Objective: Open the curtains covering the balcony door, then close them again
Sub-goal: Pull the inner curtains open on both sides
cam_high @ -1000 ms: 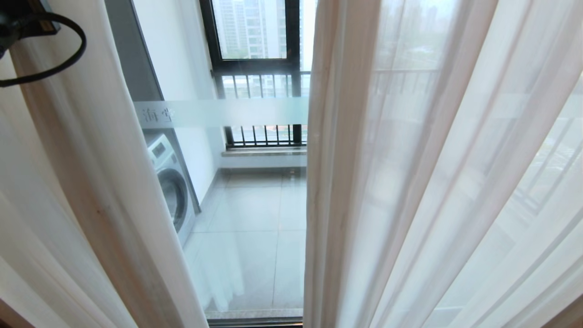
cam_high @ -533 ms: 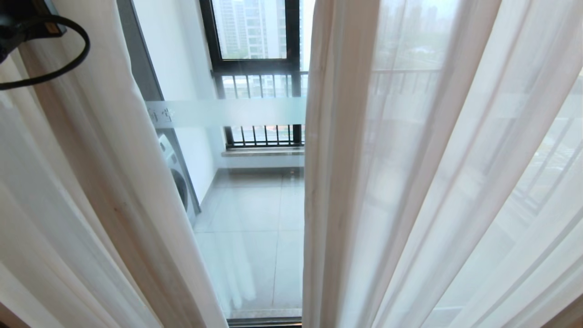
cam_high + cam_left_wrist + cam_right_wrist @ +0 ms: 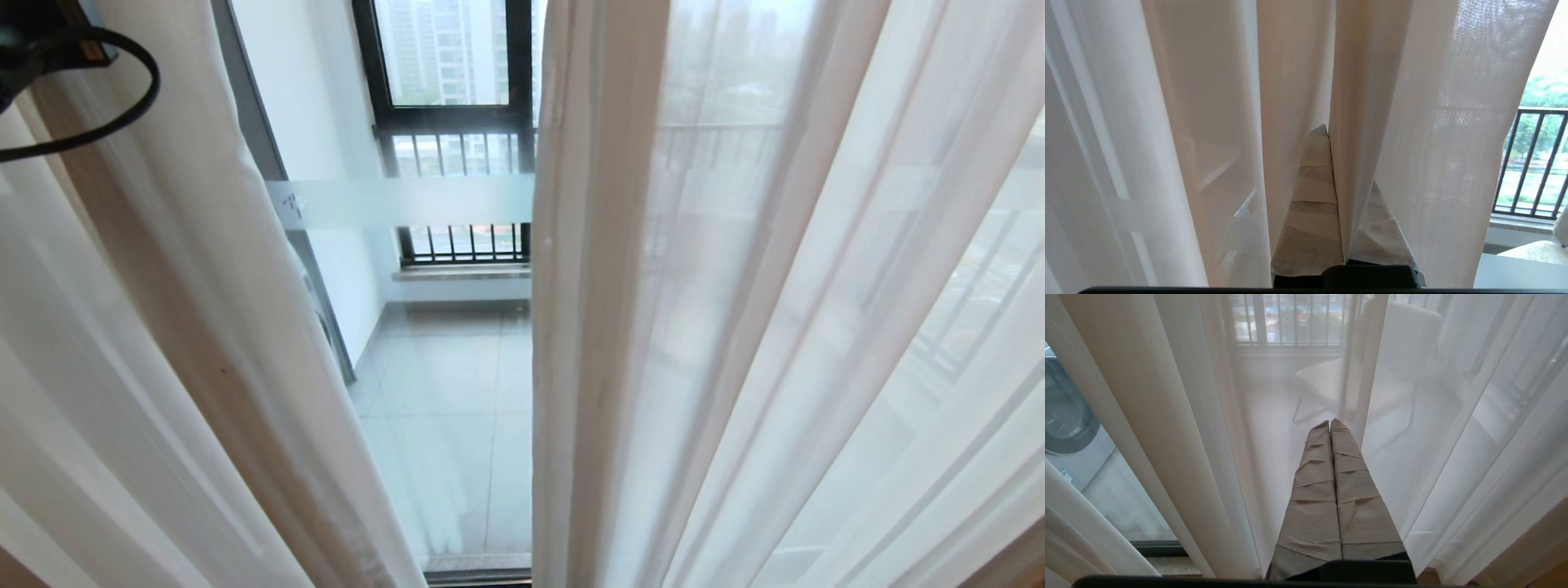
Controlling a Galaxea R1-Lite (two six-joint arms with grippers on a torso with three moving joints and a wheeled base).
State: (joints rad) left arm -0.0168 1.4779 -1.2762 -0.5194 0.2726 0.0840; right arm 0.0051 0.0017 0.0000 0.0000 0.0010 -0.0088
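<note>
Right now our left pincer (image 3: 1331, 171) is clamped tight on a fold of the left sheer curtain panel (image 3: 188, 327), the voile running between its 2 taped fingers (image 3: 1312, 196) so that the cloth has to follow wherever the arm goes. That grip sits high on our left, where only a black cable loop (image 3: 122, 106) of the arm shows in the head view; a pinch at that height should let the panel slide along its rail rather than merely swing at the hem.

Between this panel and the right sheer panel (image 3: 735, 327) a gap exposes the balcony door (image 3: 441, 367), its frosted band (image 3: 408, 200) crossing the glass, with the tiled balcony floor and the black-framed window with railing bars (image 3: 449, 147) beyond. We judge the task to be in its closing half or mid-pull: the gap is narrow, but which way the cloth travels cannot be read from this alone.

Our right pincer (image 3: 1330, 428) is fully closed on nothing, fingers pressed together, parked low and pointing at the right panel without gripping it. It stays clear, leaving the left arm to work alone.
</note>
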